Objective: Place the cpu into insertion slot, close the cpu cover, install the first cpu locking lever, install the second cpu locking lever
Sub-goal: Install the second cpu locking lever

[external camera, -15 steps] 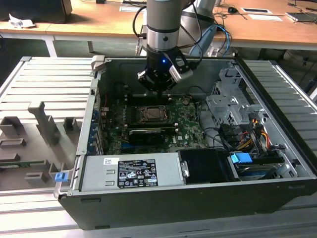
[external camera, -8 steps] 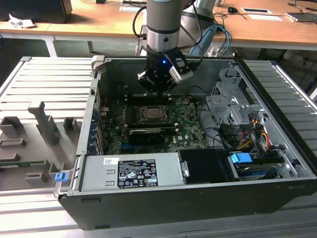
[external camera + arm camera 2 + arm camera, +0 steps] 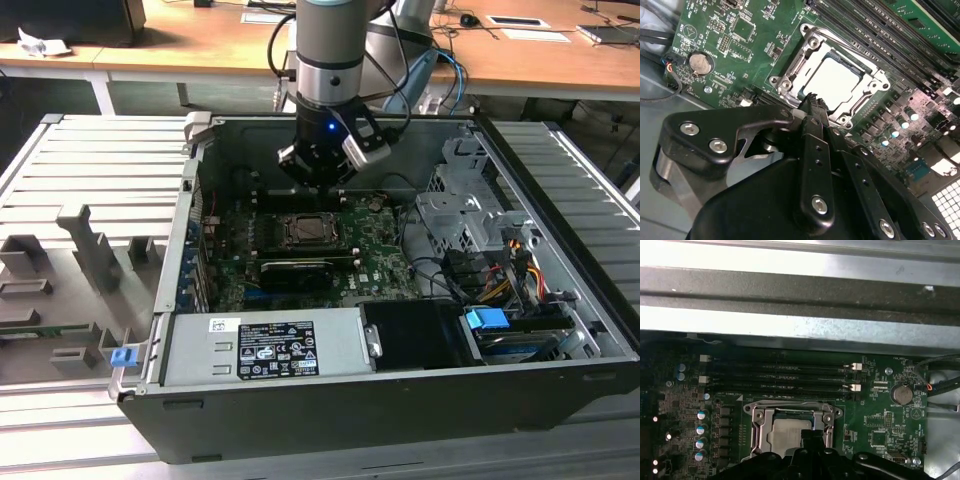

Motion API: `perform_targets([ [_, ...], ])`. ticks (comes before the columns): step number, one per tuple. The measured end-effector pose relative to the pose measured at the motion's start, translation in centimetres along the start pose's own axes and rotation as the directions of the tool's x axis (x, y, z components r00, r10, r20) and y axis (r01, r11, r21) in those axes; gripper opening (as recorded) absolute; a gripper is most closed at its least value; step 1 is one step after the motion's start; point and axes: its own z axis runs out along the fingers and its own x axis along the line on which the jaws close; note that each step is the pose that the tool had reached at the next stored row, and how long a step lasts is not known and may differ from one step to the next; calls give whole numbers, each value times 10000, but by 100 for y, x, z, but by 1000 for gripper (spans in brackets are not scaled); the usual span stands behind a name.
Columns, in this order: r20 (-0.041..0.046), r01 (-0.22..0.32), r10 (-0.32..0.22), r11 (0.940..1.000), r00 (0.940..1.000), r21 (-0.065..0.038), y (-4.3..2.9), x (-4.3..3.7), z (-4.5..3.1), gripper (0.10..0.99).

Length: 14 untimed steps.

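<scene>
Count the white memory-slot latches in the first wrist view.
4: two white latches at one end of the memory slots, two at the other. The gripper may hide others.

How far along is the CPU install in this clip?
Done: the cpu sits in the insertion slot, and the cpu cover lies flat around it. In hand: the hand hangs at the socket's edge, holding nothing visible. Whether either locking lever is latched cannot be told.

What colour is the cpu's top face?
Dull silvery-tan metal; the cpu shows best in the second wrist view.
</scene>
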Motion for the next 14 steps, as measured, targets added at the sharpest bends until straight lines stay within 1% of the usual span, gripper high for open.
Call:
perform_targets([
  [9, 0, 0, 0, 10000, 10000, 1, -42, 2, -2, 106],
  [11, 0, -1, 1, 10000, 10000, 0, -62, 3, -3, 106],
  [13, 0, 1, -1, 10000, 10000, -2, -74, 2, -55, 106],
  [14, 0, 0, 0, 10000, 10000, 1, -104, 3, -56, 106],
])
